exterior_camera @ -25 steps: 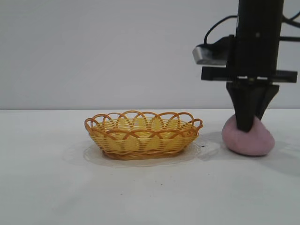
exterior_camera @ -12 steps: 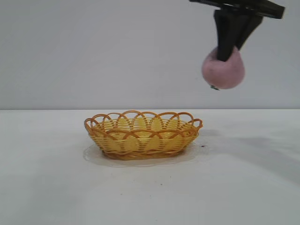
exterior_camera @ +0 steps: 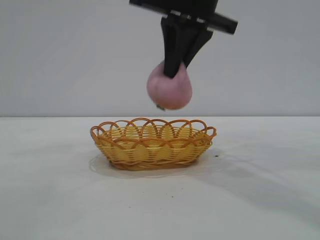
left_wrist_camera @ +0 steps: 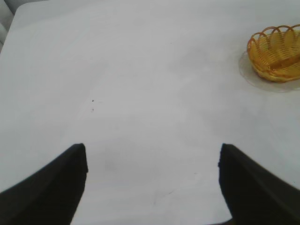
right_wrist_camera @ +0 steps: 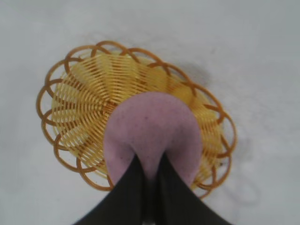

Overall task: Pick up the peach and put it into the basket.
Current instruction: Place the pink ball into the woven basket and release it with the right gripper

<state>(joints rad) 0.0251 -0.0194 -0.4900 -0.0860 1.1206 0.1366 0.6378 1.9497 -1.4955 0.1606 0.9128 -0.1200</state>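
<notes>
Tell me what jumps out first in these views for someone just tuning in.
The pink peach hanging in mid-air, pinched at its top by the right gripper, directly above the yellow wicker basket but not yet in it. The right wrist view confirms it: the peach covers much of the basket's weave. The left gripper sits off to the side over bare table, fingers open, holding nothing.

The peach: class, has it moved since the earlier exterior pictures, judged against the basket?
Yes. The peach, pinched by the right gripper, went from the table at the basket's right, up and leftward; it now hangs above the basket.
</notes>
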